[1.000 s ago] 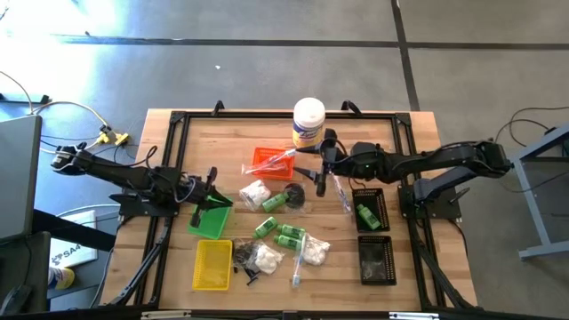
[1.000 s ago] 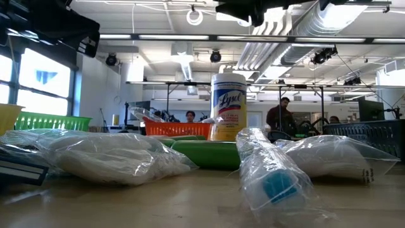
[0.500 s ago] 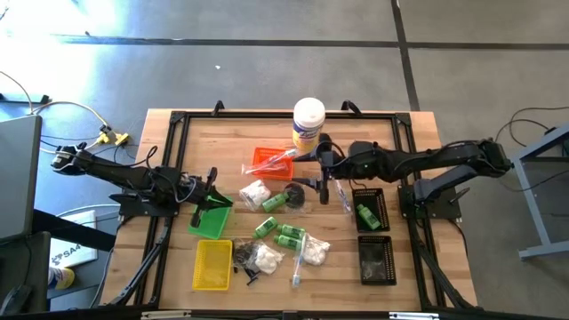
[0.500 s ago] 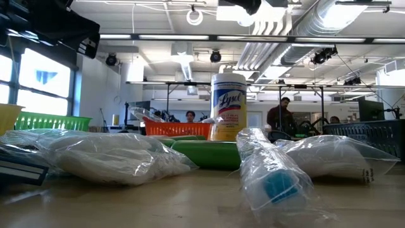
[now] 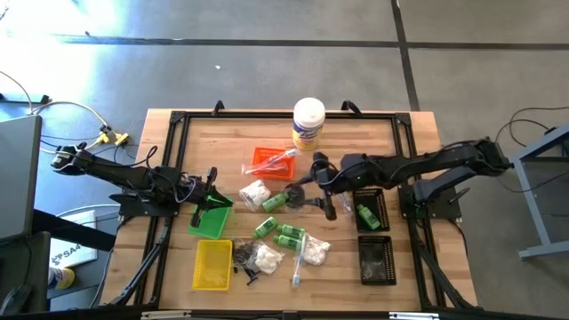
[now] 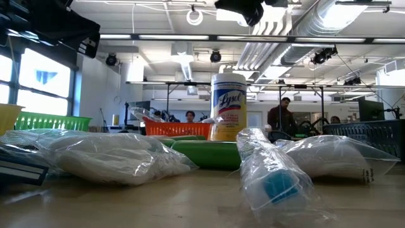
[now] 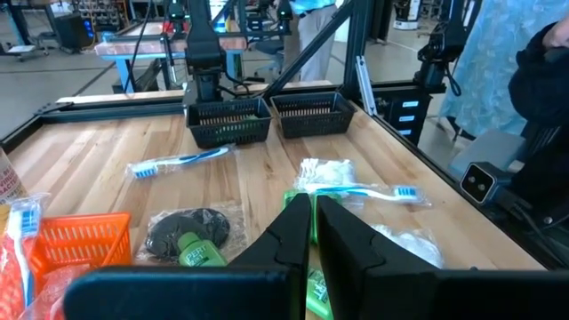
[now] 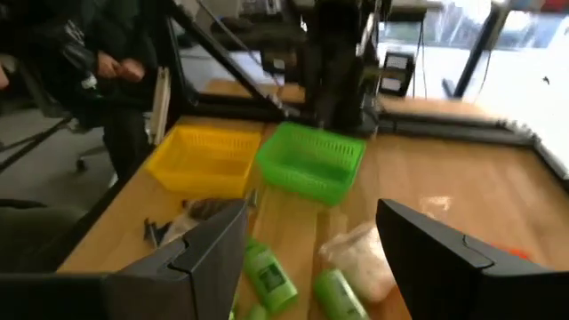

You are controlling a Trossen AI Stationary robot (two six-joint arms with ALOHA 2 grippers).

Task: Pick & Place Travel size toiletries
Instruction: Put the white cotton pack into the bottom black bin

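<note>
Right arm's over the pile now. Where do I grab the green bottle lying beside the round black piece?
Grip the green bottle across its middle, from straight above with the open right gripper. It lies flat, its long sides exposed; the black piece crowds one end.

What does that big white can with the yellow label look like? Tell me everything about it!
The white canister is a tall round tub with a white lid and a yellow label that reads Lysol in white letters on a blue patch. It looks like plastic. It stands upright and closed at the far middle of the wooden table, just behind the orange tray. Neither gripper touches it.
</note>
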